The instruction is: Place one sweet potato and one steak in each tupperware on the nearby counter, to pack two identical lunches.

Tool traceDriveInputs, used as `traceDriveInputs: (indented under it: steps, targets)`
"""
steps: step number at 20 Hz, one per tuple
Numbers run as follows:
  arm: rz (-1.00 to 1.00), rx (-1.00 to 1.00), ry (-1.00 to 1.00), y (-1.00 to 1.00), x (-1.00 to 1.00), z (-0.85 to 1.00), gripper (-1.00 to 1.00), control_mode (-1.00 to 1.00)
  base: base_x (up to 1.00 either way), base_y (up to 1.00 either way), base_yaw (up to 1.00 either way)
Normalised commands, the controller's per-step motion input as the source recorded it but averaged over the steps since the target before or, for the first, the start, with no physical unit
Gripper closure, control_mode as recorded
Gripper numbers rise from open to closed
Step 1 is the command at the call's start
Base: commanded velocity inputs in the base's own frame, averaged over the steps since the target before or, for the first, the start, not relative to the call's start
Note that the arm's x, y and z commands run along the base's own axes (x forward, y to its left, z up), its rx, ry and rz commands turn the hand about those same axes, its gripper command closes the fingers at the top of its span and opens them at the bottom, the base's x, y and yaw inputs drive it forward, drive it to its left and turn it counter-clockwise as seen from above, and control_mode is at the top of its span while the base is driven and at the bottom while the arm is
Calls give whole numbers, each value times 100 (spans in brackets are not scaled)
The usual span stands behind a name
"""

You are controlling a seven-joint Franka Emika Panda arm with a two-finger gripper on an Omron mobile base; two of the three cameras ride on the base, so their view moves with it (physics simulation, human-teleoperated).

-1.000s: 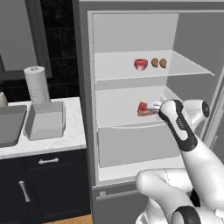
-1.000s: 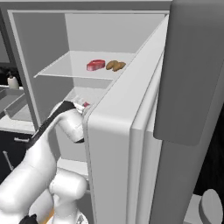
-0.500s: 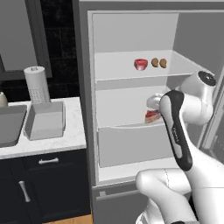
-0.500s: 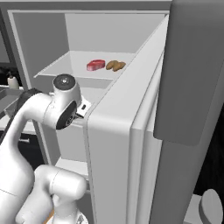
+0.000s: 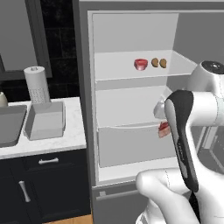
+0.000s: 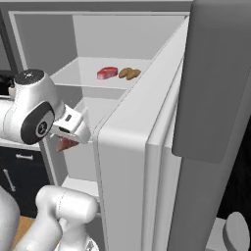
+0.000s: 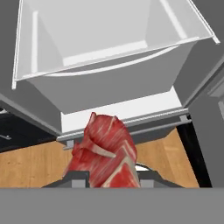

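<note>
gripper (image 7: pixel 109 177): clamped on a steak (image 7: pixel 105 151), a red slab marbled with white fat lines, hanging in front of the open fridge above the wooden floor (image 7: pixel 30 164)
second steak (image 5: pixel 140 64): glossy red lump on the upper fridge shelf (image 5: pixel 118 70), white and smooth
sweet potatoes (image 5: pixel 159 63): two small brown ovals just beside that steak (touching each other or not, I cannot tell)
tupperware (image 5: pixel 45 120): grey tray with sloped walls on the counter (image 5: pixel 65 142), white marble with grey veins; a second tray cannot be told apart from it
paper towel roll (image 5: pixel 37 84): white cylinder upright behind the tupperware
drawer (image 7: pixel 109 57): pale plastic bin, pushed in, curved front lip
</note>
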Motion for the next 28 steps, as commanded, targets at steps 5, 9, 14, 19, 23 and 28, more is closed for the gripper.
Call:
traceDriveInputs:
  steps: [5, 9, 14, 19, 23, 28]
  targets:
    - [1, -3, -6, 20, -74, 0, 100, -100, 0, 0, 0]
    - [0, 0, 0, 9, -40, 0, 100, -100, 0, 0, 0]
    - [0, 0, 0, 0, -18, 0, 100, 100, -25, 21, 0]
    - [0, 0, 0, 0, 0, 0, 100, 100, -36, 100, 0]
    - [0, 0, 0, 0, 0, 0, 100, 100, 16, 100, 0]
    - [0, 0, 0, 0, 0, 0, 100, 100, 65, 100, -13]
